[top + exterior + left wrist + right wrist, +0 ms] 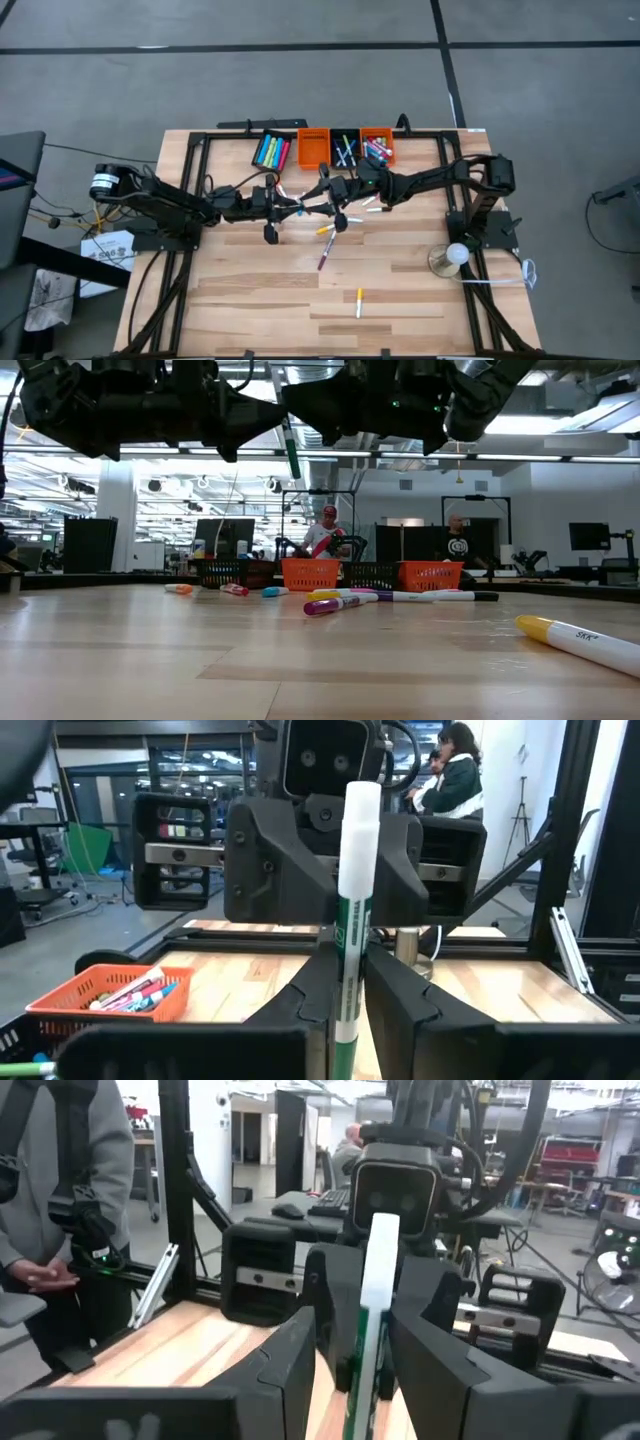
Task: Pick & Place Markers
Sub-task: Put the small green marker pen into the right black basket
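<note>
Mid-air handover, by the look of it. Green marker [355, 920] carried high above the middle of the counter [250, 290], upright in both wrist views, clenched near its green barrel by the left pincer [345, 1010], with both fingers pressed flat against it. White cap end left sticking out, presumably to give the other arm something to take.

Facing it head-on, the right pincer [365, 1370]: fingers set either side of the same marker with a sliver of gap showing on each side, so released, not yet grasping. Judged as lined up this way so the stick can pass from one arm to the other without being set down.

Slim, smooth, round plastic barrel with printed lettering; glossy and likely to slip or twist unless pinched squarely. Fingers dark, matt, wedge-shaped with flat inner faces.

Scattered below, loose markers [325, 255] lying flat on pale, banded wood planks, one yellow-capped one [359, 300] well apart toward the near edge. At the far edge, side by side, mesh-walled orange bins [313, 147] and a black bin [345, 150] between them, some markers already inside.
</note>
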Tool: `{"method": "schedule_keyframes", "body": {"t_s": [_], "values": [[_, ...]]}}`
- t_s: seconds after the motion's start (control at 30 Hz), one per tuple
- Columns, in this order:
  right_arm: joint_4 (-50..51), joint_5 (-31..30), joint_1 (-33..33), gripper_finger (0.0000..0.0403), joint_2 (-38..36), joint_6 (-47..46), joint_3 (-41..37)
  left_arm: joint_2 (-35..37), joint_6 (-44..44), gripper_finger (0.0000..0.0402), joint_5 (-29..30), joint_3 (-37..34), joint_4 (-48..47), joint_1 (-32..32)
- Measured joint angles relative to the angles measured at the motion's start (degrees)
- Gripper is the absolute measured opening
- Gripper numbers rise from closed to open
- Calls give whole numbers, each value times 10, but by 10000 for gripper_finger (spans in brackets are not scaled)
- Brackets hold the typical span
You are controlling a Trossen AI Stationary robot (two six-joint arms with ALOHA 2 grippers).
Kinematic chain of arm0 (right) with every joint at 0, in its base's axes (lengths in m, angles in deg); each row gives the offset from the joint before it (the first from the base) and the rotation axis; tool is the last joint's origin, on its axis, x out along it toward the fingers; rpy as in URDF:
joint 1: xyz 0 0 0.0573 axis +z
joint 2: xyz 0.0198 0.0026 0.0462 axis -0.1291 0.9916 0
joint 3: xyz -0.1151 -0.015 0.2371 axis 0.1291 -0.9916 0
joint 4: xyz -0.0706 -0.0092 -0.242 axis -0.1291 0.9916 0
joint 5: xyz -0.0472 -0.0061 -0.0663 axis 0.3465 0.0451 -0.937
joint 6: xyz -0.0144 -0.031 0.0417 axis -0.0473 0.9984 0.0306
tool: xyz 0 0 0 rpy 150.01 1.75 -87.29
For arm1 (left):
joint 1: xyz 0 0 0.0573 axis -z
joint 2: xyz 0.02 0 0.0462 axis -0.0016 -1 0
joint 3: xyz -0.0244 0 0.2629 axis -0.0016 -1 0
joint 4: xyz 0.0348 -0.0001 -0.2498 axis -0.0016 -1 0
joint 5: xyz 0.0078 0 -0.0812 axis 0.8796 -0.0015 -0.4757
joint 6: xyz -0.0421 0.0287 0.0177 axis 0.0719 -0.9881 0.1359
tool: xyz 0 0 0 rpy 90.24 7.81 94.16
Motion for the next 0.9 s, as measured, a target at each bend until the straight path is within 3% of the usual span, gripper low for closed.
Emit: {"method": "schedule_keyframes", "body": {"t_s": [0.9], "values": [[10, -58, -5, 118, -5, 29, 2, 0, 1, 40, 0, 0, -4, -2]]}}
